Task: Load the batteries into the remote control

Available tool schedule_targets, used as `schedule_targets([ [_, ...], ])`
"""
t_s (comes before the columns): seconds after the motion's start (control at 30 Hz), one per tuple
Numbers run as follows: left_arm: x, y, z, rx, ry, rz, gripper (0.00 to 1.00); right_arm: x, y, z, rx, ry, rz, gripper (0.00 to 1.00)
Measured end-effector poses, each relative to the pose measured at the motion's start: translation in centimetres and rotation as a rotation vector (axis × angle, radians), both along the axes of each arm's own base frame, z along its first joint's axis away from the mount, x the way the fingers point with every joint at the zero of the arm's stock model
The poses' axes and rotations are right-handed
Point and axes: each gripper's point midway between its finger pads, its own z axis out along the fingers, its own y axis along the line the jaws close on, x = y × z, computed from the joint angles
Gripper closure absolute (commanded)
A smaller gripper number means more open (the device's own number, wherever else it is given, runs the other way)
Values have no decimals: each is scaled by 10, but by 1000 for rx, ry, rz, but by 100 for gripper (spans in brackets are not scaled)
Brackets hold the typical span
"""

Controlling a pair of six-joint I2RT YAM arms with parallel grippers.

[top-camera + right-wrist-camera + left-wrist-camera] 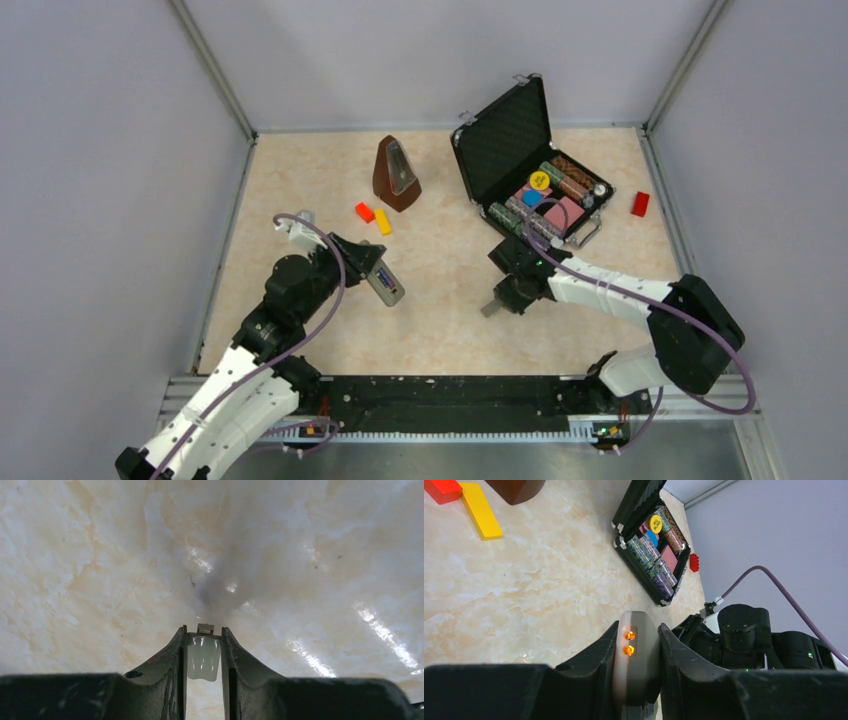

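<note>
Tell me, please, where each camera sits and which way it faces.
Top: above, behind the robot, looking down on the table; both arms show, left hand holding the remote.
Left wrist: on the left arm, looking low across the table to the case; its fingers and the right arm show.
Right wrist: on the right arm, facing down at the table; the right hand shows, gripping a pale piece.
Top and left wrist share remote and case.
</note>
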Motion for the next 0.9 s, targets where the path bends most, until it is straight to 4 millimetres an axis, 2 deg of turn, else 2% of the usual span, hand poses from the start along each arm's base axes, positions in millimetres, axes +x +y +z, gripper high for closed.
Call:
schedule_targets([
  [0.13,-2,2,1,2,-3,1,100,-2,-4,-6,17,43,-166,86],
  [0.27,-3,3,-2,12,5,0,100,-5,-5,-16,-1,98,-268,55],
  [0.4,-4,3,-6,25,12,-3,100,0,-3,-11,-7,92,-281,36],
  [0.53,-5,4,-8,39,14,-6,100,13,-3,9,-17,9,-205,36],
  [0.67,-5,4,-8,44,12,-5,100,26,-7,42,-41,-136,-6,47],
  [0.8,-4,6,-8,49,9,2,100,44,-7,77,-113,-319,334,52],
  [0.9,-3,8,-8,55,6,12,100,48,5,93,-173,-430,680,50],
])
